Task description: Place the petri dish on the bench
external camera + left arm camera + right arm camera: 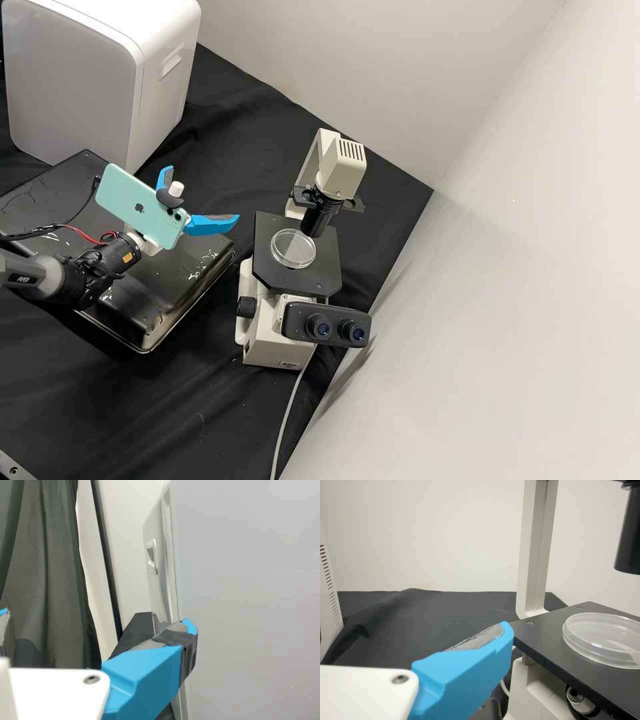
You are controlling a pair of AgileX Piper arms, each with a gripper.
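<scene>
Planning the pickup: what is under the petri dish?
The petri dish lies flat on the microscope's black stage. The dish looks empty. The stage hides whatever sits directly beneath the dish.

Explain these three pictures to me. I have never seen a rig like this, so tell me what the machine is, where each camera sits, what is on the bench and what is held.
This is a two-armed robot. The high view looks down on the black bench from a fixed camera. The other two views come from cameras on the arms' wrists. The right end effector, with two blue fingers, hangs open beside a microscope. A clear petri dish lies on the microscope's black stage. The left end effector is open close to a white box. Neither one holds anything.
</scene>
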